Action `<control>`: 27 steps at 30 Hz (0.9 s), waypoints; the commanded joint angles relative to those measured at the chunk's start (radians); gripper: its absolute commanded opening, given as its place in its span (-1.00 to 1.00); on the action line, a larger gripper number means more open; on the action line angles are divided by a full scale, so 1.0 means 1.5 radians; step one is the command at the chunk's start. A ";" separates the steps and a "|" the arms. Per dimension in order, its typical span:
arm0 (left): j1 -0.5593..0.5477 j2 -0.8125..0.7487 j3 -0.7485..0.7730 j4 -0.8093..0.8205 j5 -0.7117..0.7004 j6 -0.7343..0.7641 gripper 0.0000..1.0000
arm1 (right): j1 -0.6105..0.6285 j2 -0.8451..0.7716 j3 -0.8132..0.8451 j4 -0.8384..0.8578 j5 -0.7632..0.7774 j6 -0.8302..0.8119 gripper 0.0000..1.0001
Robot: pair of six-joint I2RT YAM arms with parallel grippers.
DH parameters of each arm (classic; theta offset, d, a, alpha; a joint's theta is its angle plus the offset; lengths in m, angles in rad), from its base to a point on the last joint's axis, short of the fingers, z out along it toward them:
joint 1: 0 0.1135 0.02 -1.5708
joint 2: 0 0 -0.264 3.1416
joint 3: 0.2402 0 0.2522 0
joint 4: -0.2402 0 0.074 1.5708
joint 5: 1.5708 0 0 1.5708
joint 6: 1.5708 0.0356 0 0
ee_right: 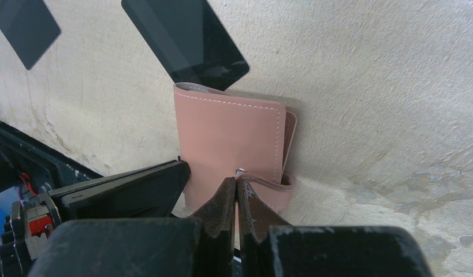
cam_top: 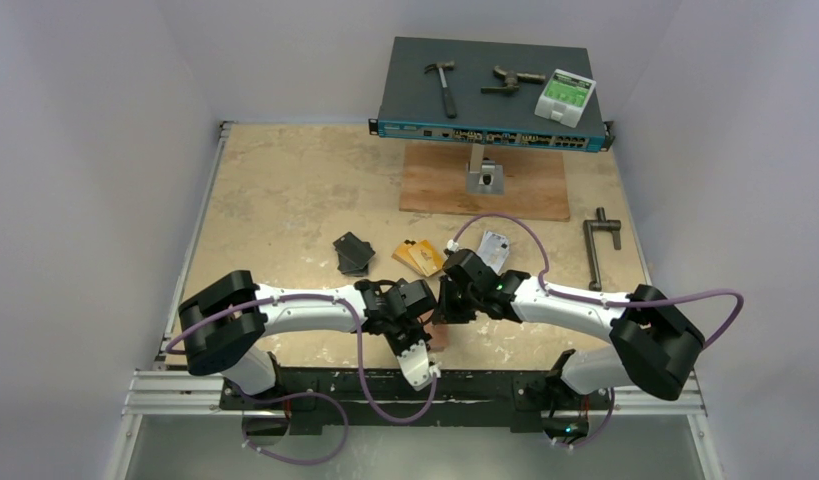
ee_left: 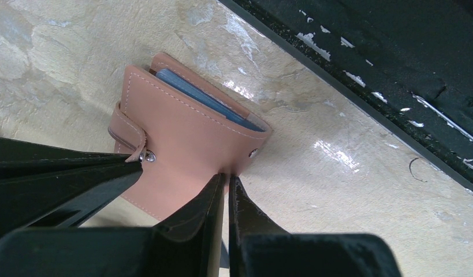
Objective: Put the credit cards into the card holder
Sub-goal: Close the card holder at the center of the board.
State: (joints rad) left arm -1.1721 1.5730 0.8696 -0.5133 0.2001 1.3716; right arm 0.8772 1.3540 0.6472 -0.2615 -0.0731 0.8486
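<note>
Beige tabletop (ee_left: 349,190): wallet (ee_left: 187,133) lies at both tips, left gripper (ee_left: 228,178) clamped on its cover edge, right gripper (ee_right: 237,180) apparently on its snap tab (ee_right: 268,183); soft, light leather, probably best gripped at edges.

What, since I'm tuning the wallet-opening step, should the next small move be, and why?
Probably the right gripper should draw the tab outward to swing the wallet open while the left gripper holds its edge: both look pinched there, the snap looks undone, and the wallet is folded shut.
</note>
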 commanded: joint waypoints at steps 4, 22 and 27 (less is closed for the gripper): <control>-0.002 0.015 0.011 -0.001 0.012 -0.002 -0.90 | 0.000 0.018 0.016 -0.009 0.044 -0.002 -1.00; -0.002 0.015 0.012 -0.001 0.010 -0.003 -0.91 | 0.023 0.055 0.042 -0.018 0.076 0.007 -1.00; -0.002 0.012 0.009 -0.003 0.007 -0.003 -0.92 | 0.056 0.072 0.043 -0.016 0.094 0.030 -1.00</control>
State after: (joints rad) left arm -1.1721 1.5749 0.8730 -0.5182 0.1974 1.3716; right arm 0.9230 1.4239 0.7002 -0.2687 -0.0071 0.8597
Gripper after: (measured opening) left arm 0.049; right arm 0.004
